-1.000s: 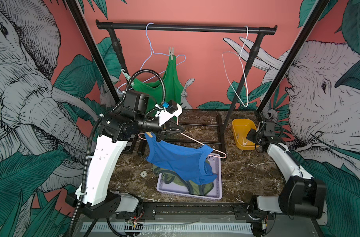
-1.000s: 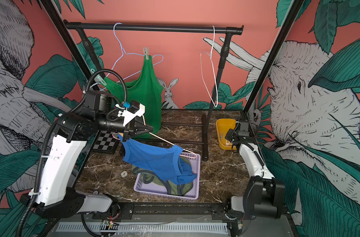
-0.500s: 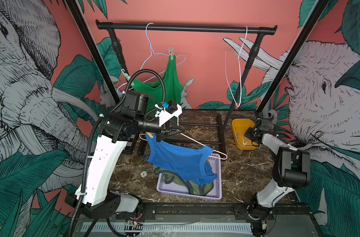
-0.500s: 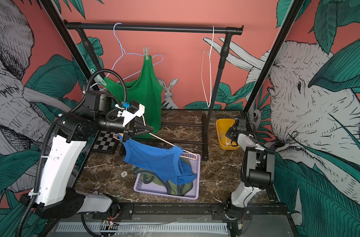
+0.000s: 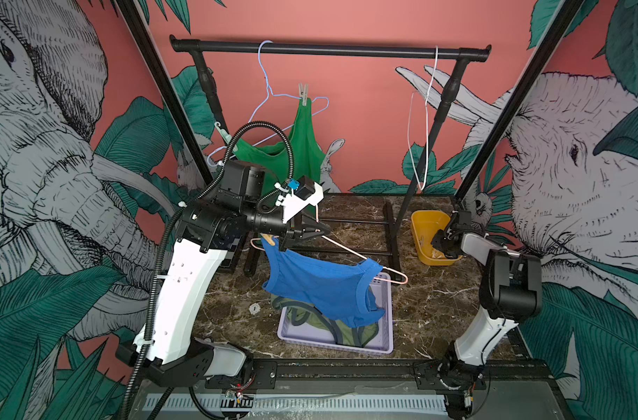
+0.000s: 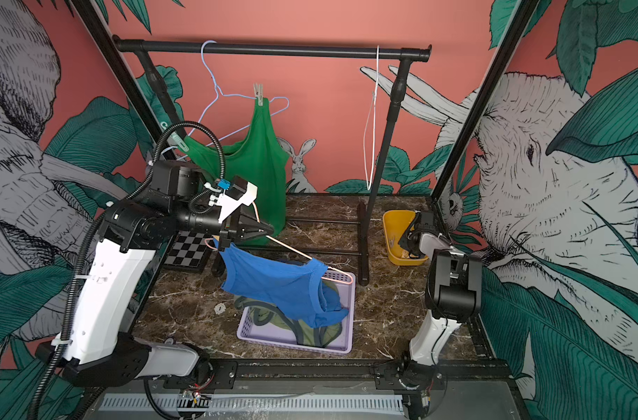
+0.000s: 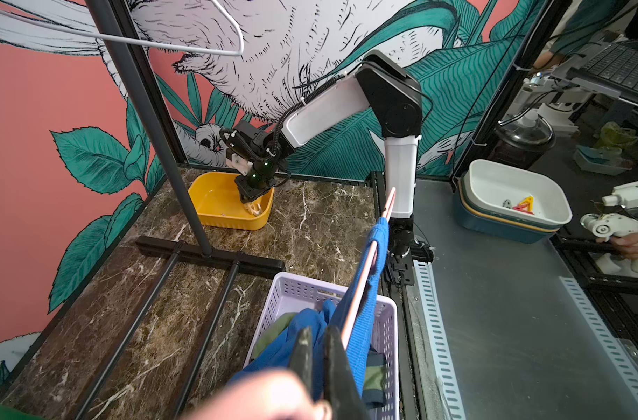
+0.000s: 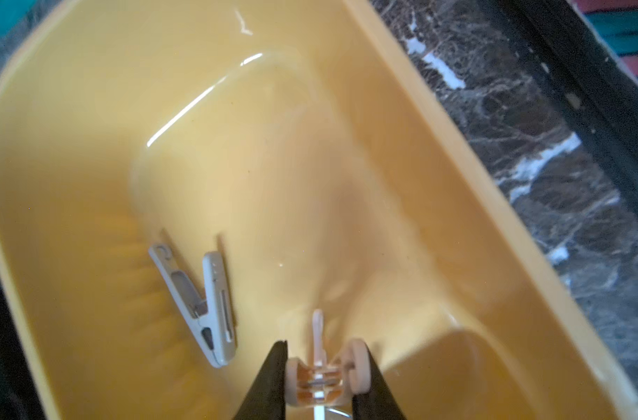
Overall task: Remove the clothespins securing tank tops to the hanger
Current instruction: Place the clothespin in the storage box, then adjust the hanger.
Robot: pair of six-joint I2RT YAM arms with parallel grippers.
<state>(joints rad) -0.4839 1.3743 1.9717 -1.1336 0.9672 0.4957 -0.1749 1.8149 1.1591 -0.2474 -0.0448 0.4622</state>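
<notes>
Right hand (image 8: 324,349) sits low in the yellow bin (image 8: 92,109) at the desk's (image 5: 437,302) two o'clock, pinching a peach clothespin (image 8: 324,381) beside a grey clothespin (image 8: 197,302). Best let go fully there, then lift straight out. Left hand (image 5: 310,231) clamps the pink hanger (image 5: 346,249) carrying the blue tank top (image 5: 321,287).

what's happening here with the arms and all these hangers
The left gripper, jaws shut, holds a pink hanger with a blue tank top hanging over a lilac basket. The right gripper is down in the yellow bin with a pale orange clothespin between its jaws, beside a grey clothespin lying there. A green tank top hangs pinned on the rack.
</notes>
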